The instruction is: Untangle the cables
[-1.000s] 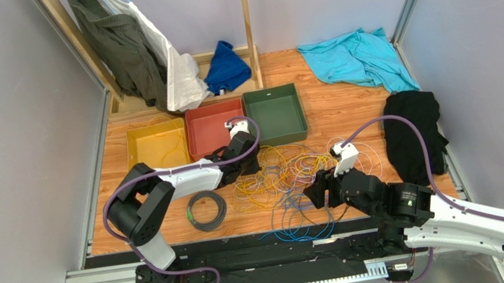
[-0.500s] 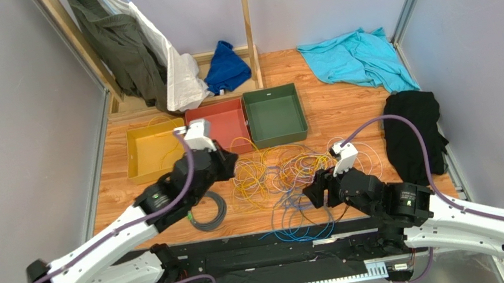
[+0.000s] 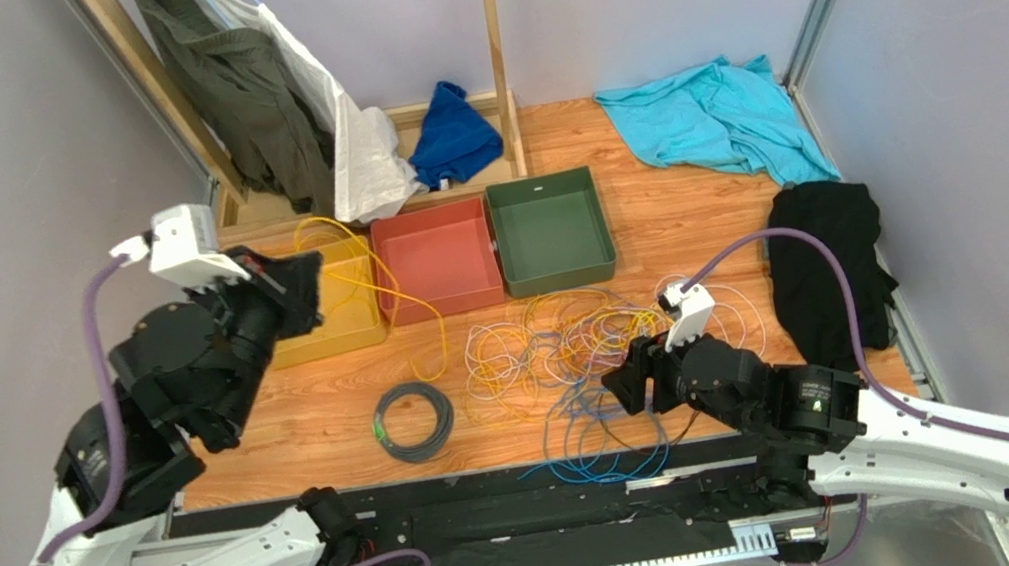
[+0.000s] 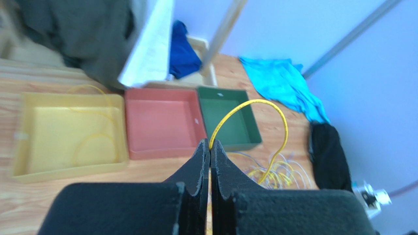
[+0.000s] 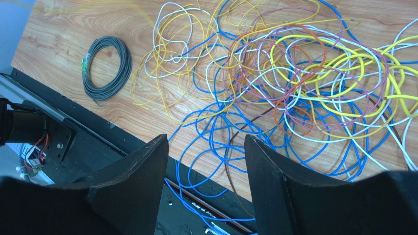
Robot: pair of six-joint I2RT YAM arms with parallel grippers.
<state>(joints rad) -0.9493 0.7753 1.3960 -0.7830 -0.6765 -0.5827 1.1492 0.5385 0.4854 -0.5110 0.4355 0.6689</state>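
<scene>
Wood-grain table (image 3: 317,404) enclosed by grey walls (image 3: 0,226); yellow tray (image 3: 356,340), red tray (image 3: 446,305) and green tray (image 3: 556,280) stand at its far side. The cables (image 3: 582,347) lie heaped near centre. At far left, the left end effector (image 4: 210,145), pressed together, pinches one raised yellow cable (image 4: 255,102). The right end effector (image 5: 206,139) hovers spread above the heap.
</scene>
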